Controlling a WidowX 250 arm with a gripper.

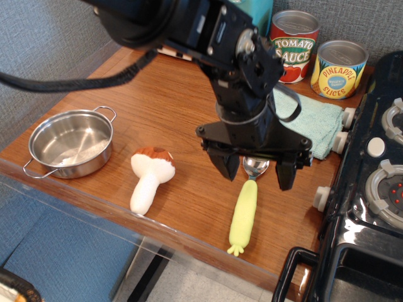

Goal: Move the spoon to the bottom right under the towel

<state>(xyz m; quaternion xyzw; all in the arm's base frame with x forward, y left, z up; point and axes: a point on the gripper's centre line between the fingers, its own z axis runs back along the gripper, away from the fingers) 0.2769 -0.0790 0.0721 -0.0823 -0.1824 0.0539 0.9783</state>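
Observation:
The spoon point(244, 214) lies on the wooden table near the front edge, its pale yellow-green handle pointing toward me and its small silver bowl toward the towel. The light teal towel point(306, 119) lies behind it, partly hidden by the arm. My gripper point(255, 173) hangs open just above the spoon's bowl, one finger on each side, holding nothing.
A plush mushroom point(150, 177) lies left of the spoon. A steel pot point(70, 143) sits at the front left. Tomato sauce point(293, 45) and pineapple point(338, 68) cans stand at the back. A black toy stove point(371, 189) borders the right side.

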